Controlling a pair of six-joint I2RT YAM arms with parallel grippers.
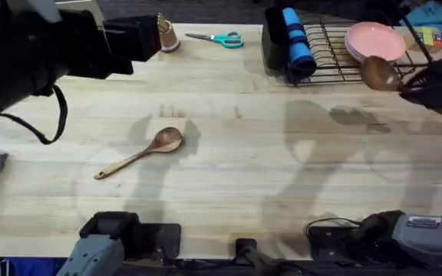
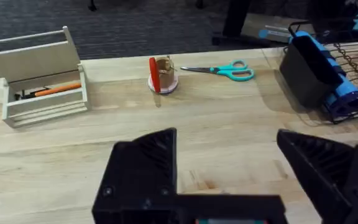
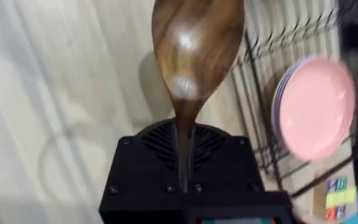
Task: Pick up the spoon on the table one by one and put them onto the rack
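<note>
A light tan spoon point(image 1: 140, 152) lies on the table point(image 1: 236, 176), left of centre, with nothing touching it. My right gripper point(image 1: 416, 86) is shut on the handle of a darker reddish-brown spoon point(image 1: 379, 74) and holds it in the air at the front edge of the black wire rack point(image 1: 332, 61). In the right wrist view that spoon's bowl point(image 3: 194, 43) juts out from the shut gripper point(image 3: 184, 144), beside the rack wires point(image 3: 261, 59). My left gripper point(image 2: 229, 158) is open with nothing in it, raised over the table's far left point(image 1: 146, 38).
Pink plates point(image 1: 374, 40) stand in the rack, and a black cutlery holder point(image 1: 275, 38) with a blue roll point(image 1: 298, 42) is at its left end. Teal scissors point(image 1: 219, 38), a small jar point(image 2: 161, 76) and a beige organiser point(image 2: 39, 78) sit along the far edge.
</note>
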